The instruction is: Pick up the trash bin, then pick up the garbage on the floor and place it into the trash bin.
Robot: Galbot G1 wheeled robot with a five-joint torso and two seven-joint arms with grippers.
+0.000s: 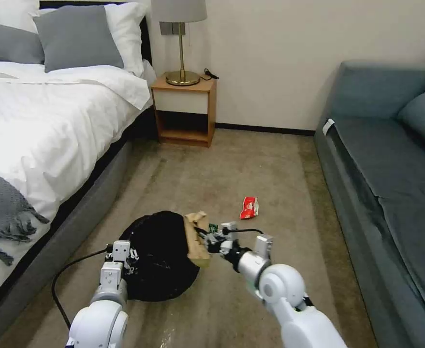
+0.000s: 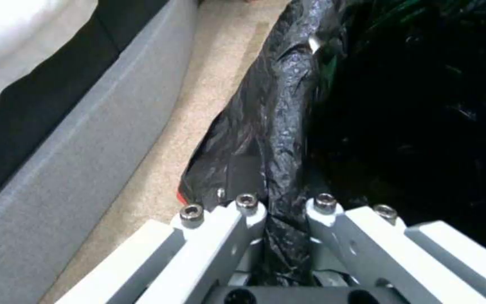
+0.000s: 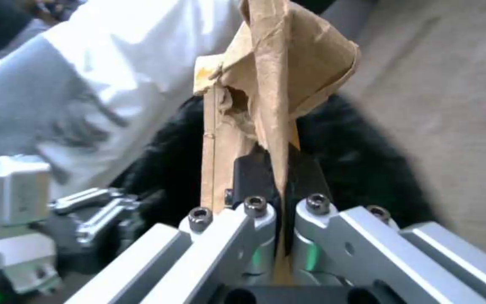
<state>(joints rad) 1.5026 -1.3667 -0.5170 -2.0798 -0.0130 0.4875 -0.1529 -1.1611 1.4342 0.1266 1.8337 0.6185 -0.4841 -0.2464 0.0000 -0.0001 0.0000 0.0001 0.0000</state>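
1. Left gripper (image 1: 134, 261) is down low by the bed (image 1: 52, 121), its fingers pressed together on a fold of the black liner at the near rim of the trash bin (image 1: 161, 256); the left wrist view shows the plastic pinched tight between them.
2. The bin looks held just off the carpet (image 1: 251, 164), mouth facing up toward the head camera, though whether it is fully lifted is hard to tell.
3. Right gripper (image 1: 203, 240) has the tan crumpled wrapper (image 1: 196, 238), fingers clamped on its lower edge; the right wrist view has the paper standing up above the fingers with the bin's dark opening behind it.
4. From the head, the wrapper sits at the bin's right rim, overlapping the black opening, not clearly inside yet.
5. So the step in hand reads as the drop: the wrapper is being carried over the bin.
6. Next move calls for getting the wrapper squarely over the mouth, then letting the fingers part so it falls clear of the rim, with the left arm holding the bin steady.
7. Still out on the carpet: the red-and-white packet (image 1: 249, 207), well apart from the bin, toward the sofa (image 1: 391, 159).
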